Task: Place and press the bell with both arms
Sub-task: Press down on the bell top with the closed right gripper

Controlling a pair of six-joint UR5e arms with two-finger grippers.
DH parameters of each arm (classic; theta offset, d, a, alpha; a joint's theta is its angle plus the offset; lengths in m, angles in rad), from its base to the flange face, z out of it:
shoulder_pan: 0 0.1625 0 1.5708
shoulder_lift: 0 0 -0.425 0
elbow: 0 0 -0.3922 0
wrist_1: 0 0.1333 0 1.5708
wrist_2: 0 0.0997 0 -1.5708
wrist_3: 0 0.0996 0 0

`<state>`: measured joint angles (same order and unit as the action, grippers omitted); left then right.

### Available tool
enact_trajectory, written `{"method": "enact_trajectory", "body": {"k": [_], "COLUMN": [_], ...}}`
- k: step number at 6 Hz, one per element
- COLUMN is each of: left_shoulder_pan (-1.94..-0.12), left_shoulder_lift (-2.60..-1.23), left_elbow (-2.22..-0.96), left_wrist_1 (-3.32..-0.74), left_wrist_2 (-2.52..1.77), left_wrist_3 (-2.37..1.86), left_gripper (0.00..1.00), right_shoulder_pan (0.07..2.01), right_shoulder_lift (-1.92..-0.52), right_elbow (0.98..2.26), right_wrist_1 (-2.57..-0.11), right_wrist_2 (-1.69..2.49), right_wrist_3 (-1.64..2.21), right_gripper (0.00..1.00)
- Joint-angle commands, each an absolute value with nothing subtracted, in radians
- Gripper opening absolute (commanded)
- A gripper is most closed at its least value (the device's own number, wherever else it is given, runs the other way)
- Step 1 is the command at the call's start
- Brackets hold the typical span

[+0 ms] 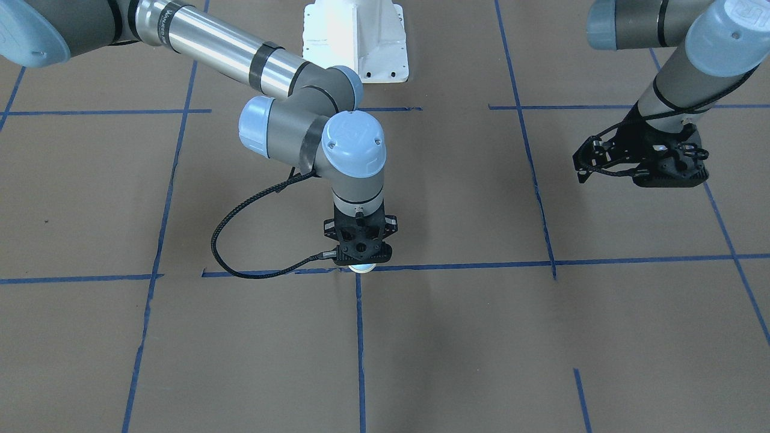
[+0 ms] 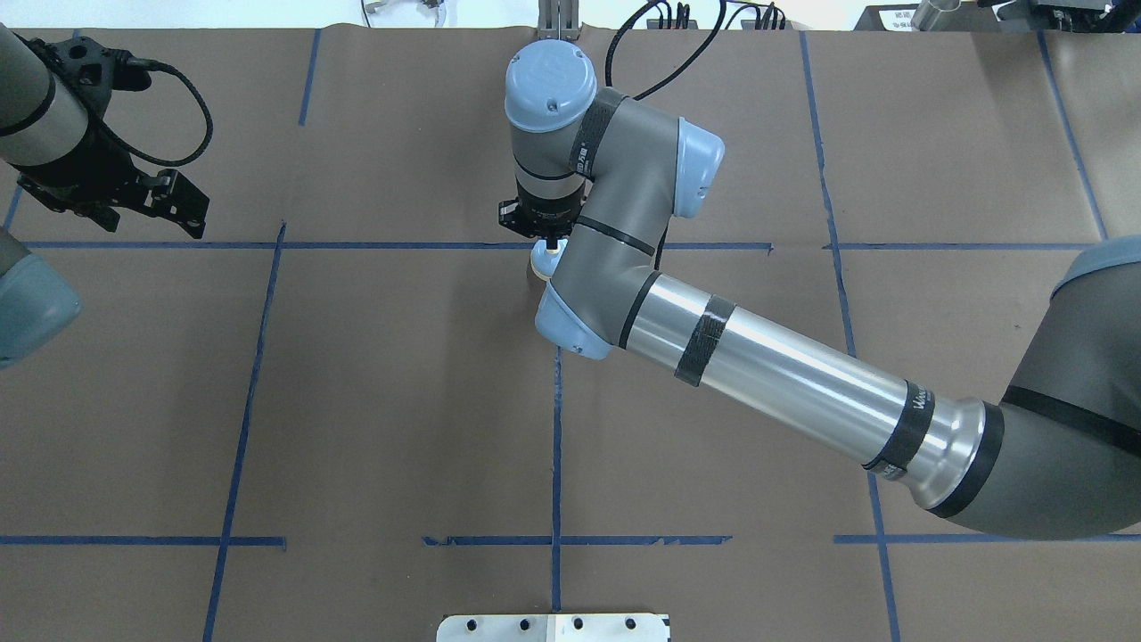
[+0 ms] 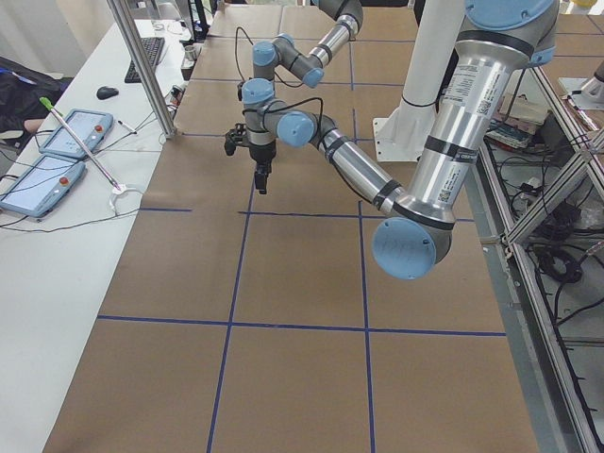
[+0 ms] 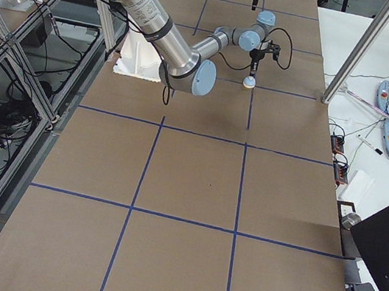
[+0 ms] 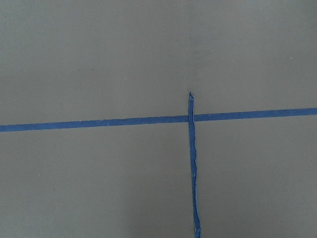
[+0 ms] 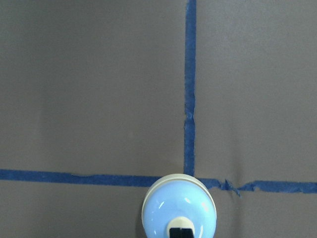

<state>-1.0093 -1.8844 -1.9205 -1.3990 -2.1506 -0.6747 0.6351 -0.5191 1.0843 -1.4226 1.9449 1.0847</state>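
The light-blue bell (image 6: 179, 210) with its cream button sits low at the crossing of two blue tape lines in the table's middle. It also shows in the front view (image 1: 363, 269), the overhead view (image 2: 541, 259) and the right side view (image 4: 249, 82). My right gripper (image 1: 361, 261) points straight down and is shut just above the bell's button; its black tips show in the right wrist view (image 6: 179, 233). The bell rests on the paper. My left gripper (image 2: 111, 198) hangs apart, far to my left, above bare paper (image 1: 659, 175). It is open.
Brown paper with a grid of blue tape lines (image 5: 99, 122) covers the table. The white pedestal base (image 1: 356, 39) stands at the robot's edge. A metal post (image 3: 142, 66), tablets (image 3: 42, 179) and cables lie on the white side table beyond the far edge.
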Motion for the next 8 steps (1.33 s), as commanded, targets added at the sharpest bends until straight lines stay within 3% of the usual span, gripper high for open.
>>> {"method": "enact_trajectory", "body": {"k": [1, 6, 7, 8], "left_shoulder_pan": [-1.006, -1.006, -1.006, -1.003], "left_shoulder_lift": [-1.885, -1.885, -1.885, -1.885], "left_elbow": [-1.921, -1.921, -1.919, -1.919], "left_wrist_1": [-1.399, -1.399, -1.399, -1.401], "left_wrist_2": [-2.152, -2.152, -2.152, -2.152], "left_wrist_3": [-0.686, -0.689, -0.689, -0.715], "left_gripper": [1.00, 1.00, 1.00, 1.00], "right_shoulder_pan": [0.634, 0.650, 0.681, 0.711], "right_shoulder_lift": [-0.517, -0.491, -0.483, -0.485], "right_elbow": [1.057, 1.064, 1.074, 1.089], "right_wrist_1": [-1.411, -1.411, -1.414, -1.420], "right_wrist_2": [1.944, 1.959, 2.000, 2.034], "right_wrist_3": [1.081, 1.075, 1.075, 1.080], "right_gripper": [0.02, 0.07, 0.26, 0.90]}}
